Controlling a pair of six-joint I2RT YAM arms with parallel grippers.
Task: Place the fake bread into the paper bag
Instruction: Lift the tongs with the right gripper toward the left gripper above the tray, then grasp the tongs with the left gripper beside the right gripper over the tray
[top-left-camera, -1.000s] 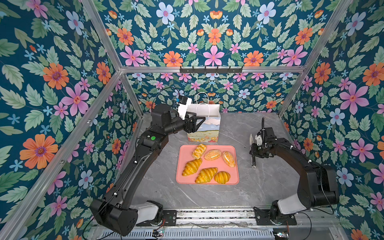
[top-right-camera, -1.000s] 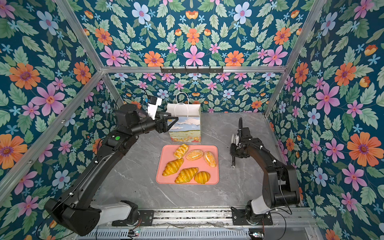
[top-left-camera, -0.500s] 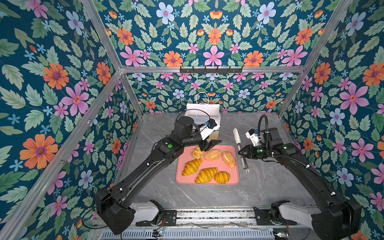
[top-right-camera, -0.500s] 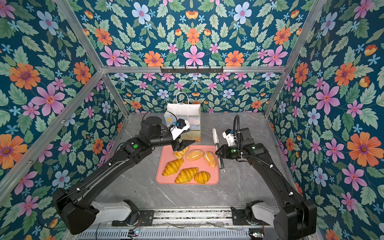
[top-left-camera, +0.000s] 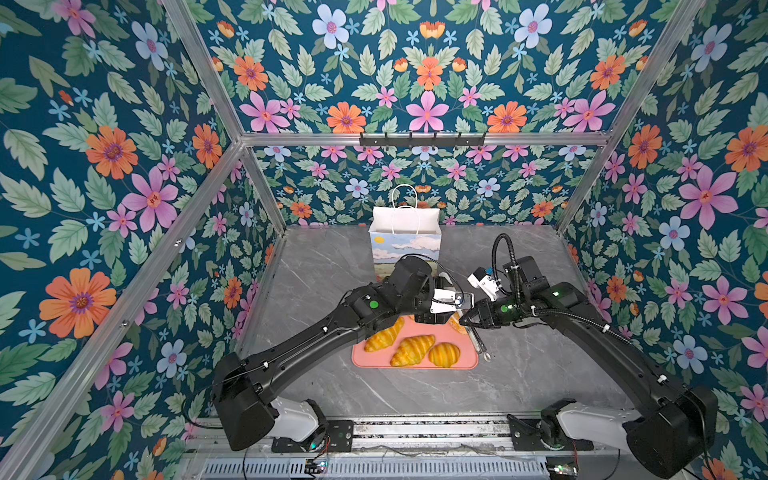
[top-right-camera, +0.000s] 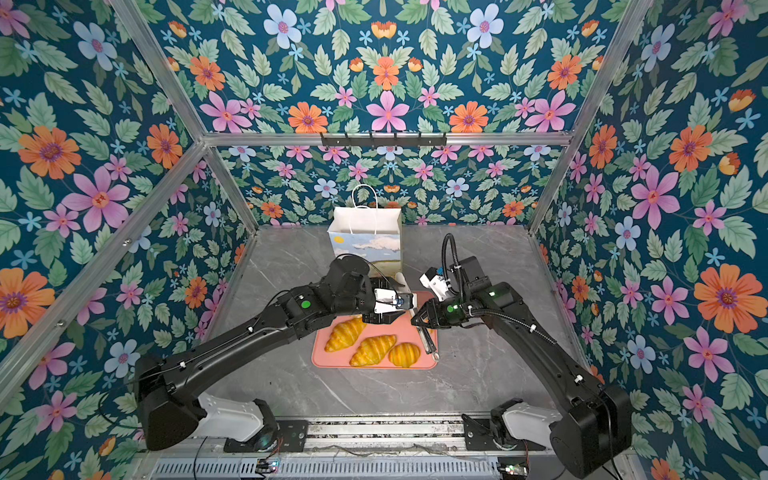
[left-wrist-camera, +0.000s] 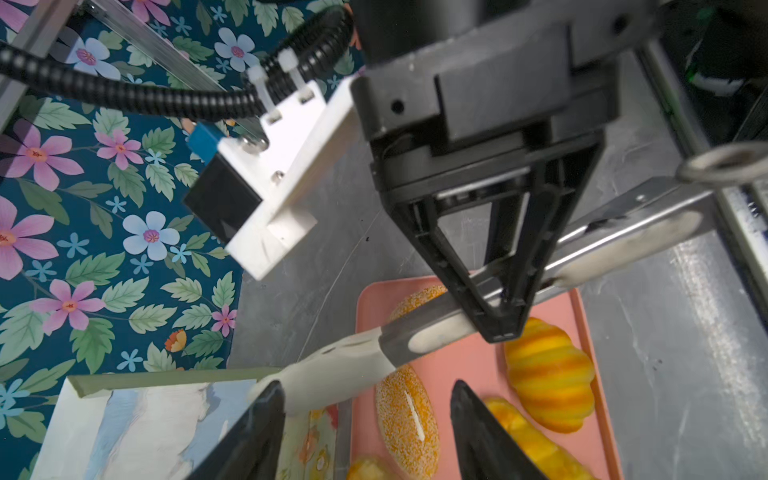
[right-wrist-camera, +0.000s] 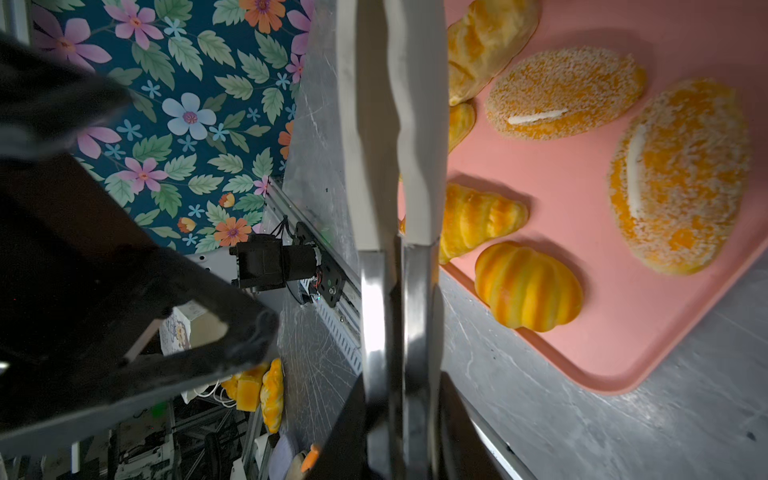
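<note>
Both arms have swung in over the tray since a second ago. Glossy golden-yellow toy pastries (top-left-camera: 411, 349) lie on the flat pink tray (top-left-camera: 360, 360), just near of the upright white sky-printed paper bag (top-left-camera: 405, 232). My left gripper (left-wrist-camera: 365, 395) hovers open-jawed above the far buns. My right gripper (left-wrist-camera: 500, 324) clamps white-tipped metal tongs (left-wrist-camera: 623, 237) over the tray's right edge.

I'm seeing the bread (top-left-camera: 413, 350) glowing golden yellow with orange stripes, some pieces speckled white, on a pink tray (top-left-camera: 467, 362). The bag (top-left-camera: 405, 245) is showing white above a blue-sky, cloud and sun print. The table (top-left-camera: 324, 266) is reading grey marble, the walls (top-left-camera: 124, 166) teal with pink, orange and blue flowers, the tongs (left-wrist-camera: 623, 232) silver and white.
</note>
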